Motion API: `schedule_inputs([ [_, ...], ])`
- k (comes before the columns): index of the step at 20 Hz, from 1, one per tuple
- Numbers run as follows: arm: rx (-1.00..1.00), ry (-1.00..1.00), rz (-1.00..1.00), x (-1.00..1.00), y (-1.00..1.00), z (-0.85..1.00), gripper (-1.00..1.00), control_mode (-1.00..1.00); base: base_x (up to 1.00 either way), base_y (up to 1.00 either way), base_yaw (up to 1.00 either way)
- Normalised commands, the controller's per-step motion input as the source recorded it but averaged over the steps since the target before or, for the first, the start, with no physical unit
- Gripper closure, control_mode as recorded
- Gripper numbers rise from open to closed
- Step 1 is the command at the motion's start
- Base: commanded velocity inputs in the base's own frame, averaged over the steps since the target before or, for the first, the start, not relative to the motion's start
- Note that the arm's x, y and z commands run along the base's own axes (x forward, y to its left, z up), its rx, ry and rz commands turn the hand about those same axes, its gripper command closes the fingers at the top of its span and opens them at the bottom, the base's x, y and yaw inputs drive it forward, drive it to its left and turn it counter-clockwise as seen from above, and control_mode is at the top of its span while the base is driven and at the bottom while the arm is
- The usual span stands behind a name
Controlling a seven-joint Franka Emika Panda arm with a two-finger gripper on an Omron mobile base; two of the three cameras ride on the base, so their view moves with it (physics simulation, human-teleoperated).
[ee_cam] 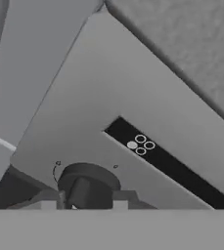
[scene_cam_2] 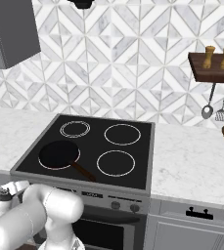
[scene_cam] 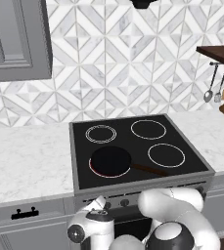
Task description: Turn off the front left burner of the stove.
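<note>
Stove (scene_cam: 143, 195) front panel, left end: knob (ee_cam: 86, 183) dead ahead of gripper (ee_cam: 79, 205); jaws seemingly straddling it, grip unclear.

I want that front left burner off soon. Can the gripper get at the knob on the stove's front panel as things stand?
Probably yes. In the hand view the gripper sits right at a dark round knob on the stove panel, one fingertip on each side, nothing between them.

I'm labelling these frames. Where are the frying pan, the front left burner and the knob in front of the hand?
frying pan (scene_cam: 110, 160), left base view, middle of its black bowl
front left burner (scene_cam_2: 43, 165), right base view, reddish rim beside the pan
knob (ee_cam: 88, 183), hand view, its dark round face
</note>
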Motion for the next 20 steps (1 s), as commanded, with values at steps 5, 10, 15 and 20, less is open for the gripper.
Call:
schedule_inputs([
  [5,0.58,0.00,-0.25,-0.14,-0.59,0.11,1.00,-1.00,0.00,0.00,0.00],
  [10,0.68,0.00,-0.32,-0.22,-0.45,0.03,1.00,-1.00,0.00,0.00,0.00],
  [15,0.66,-0.04,-0.37,-0.25,-0.24,0.00,1.00,-1.00,0.00,0.00,0.00],
  [20,0.48,-0.08,-0.39,-0.10,-0.04,0.07,1.00,-1.00,0.00,0.00,0.00],
])
